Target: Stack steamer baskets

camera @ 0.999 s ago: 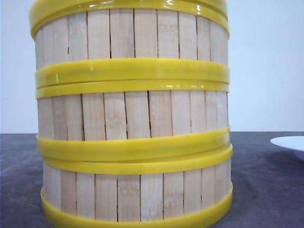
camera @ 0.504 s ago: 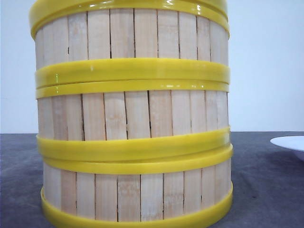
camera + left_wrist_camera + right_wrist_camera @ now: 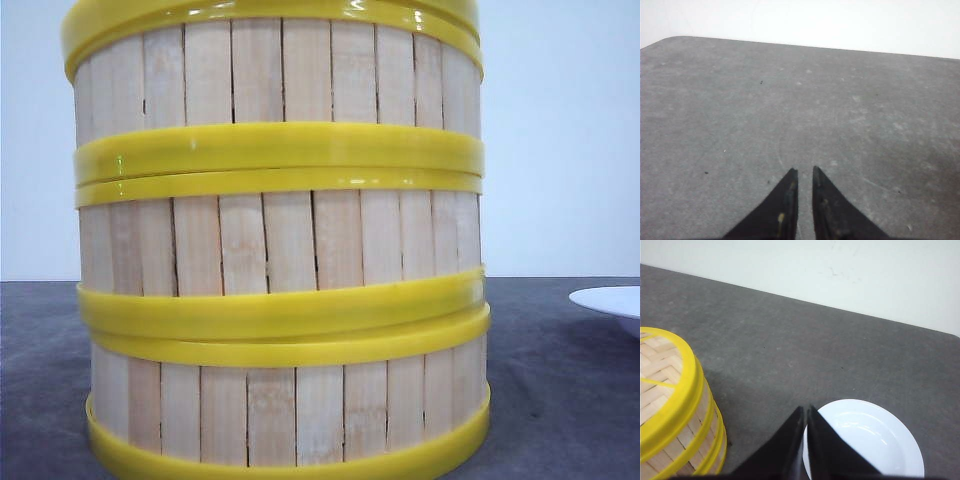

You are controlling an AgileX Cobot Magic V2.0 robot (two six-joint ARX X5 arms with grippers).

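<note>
Stacking looks finished, so with the steamer baskets (image 3: 280, 250) standing three high on the worktop (image 3: 790, 335) beside our closed, empty right fingers (image 3: 806, 412), and our left fingers (image 3: 805, 172) nearly shut over bare worktop, we judge it best to keep both arms clear of the plate (image 3: 865, 440) and the pile.

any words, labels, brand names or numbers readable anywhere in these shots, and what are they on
None: no view shows any text.
Stacked bamboo-slat steamer baskets with glossy yellow rims: plain slats and rims, no print.
Round white plate: blank.
Dark grey table: only specks and scuffs.
Left gripper and right gripper: plain black fingers, no markings.
</note>
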